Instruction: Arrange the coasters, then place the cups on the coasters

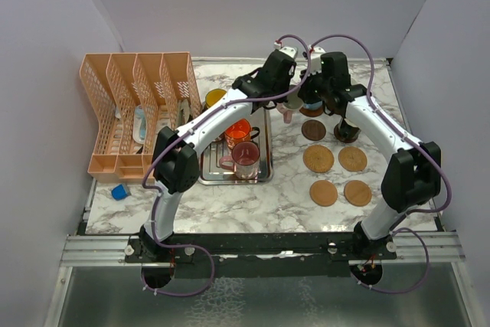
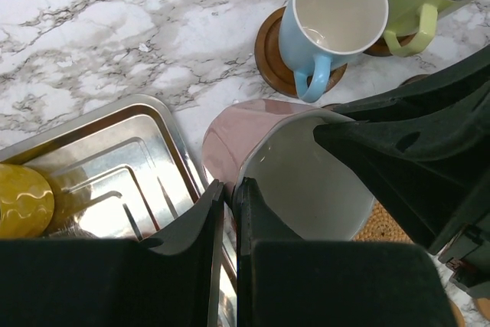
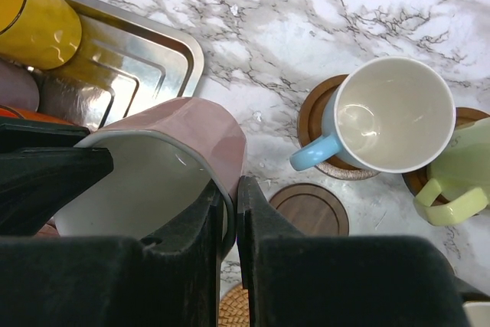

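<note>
One pink cup [image 2: 245,124], rim nipped by left pincer [image 2: 228,189] and right pincer [image 3: 230,185], both nearly closed, beside steel tray [image 2: 99,151].

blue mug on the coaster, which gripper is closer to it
Right. The right gripper pinches the rim of the pink cup on the side facing the blue mug; the left gripper pinches the far side of the rim, nearer the tray.

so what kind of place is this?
Likely a lab robot cell: plain walls box in the marbled table, and the left arm and right arm bolt to a metal rail.
</note>
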You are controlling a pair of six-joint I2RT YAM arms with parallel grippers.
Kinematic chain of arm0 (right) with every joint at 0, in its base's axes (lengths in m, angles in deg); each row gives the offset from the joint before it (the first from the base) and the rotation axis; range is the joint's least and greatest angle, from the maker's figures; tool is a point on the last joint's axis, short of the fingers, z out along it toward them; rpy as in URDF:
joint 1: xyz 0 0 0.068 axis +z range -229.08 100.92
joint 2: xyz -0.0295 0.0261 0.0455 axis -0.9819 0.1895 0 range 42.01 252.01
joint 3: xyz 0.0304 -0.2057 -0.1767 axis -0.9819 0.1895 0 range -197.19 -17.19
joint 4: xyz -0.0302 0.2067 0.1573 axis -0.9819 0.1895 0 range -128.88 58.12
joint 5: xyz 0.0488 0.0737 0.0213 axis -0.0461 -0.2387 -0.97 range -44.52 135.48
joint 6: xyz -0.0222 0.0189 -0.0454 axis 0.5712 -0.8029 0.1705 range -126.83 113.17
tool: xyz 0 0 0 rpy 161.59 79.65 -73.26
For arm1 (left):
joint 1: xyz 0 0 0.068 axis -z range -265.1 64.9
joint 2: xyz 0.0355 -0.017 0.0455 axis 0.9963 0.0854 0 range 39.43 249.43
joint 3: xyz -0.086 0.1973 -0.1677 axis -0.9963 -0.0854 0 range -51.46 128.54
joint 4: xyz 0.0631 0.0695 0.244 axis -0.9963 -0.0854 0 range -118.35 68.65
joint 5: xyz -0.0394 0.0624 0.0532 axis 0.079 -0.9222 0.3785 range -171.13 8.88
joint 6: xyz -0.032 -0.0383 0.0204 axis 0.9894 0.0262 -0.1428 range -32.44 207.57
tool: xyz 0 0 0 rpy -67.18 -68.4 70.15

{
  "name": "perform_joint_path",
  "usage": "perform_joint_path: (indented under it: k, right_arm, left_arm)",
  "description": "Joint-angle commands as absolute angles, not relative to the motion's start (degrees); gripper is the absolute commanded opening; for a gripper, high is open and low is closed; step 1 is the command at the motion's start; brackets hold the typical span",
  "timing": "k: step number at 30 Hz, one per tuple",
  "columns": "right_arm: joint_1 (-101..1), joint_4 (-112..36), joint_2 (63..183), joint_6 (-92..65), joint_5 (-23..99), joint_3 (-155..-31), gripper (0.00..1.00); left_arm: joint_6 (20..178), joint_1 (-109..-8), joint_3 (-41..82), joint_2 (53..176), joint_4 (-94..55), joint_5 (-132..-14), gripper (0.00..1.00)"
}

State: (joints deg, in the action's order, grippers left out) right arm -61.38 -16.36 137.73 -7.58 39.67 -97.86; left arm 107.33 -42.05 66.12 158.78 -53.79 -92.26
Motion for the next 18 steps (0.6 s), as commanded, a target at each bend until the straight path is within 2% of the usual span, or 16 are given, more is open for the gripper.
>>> perform_joint_path:
  k: [1, 11, 18]
  right_arm:
    - [-61.94, -16.71, 137.24, -6.74, 42.65, -97.95, 0.01]
    - [-62.04, -16.24, 132.89, -7.18, 41.14, -95.64, 0.01]
    - [-62.03, -14.74, 129.95, -7.77, 40.98, -93.09, 0.01]
  left_arm:
    - [104.40, -41.79, 66.48, 151.36, -48.52, -87.69, 0.07]
    - [100.29, -42.45, 58.58, 145.09, -43.92, -77.50, 0.25]
    - [94.75, -44.32, 49.99, 138.60, -42.58, -68.27, 0.44]
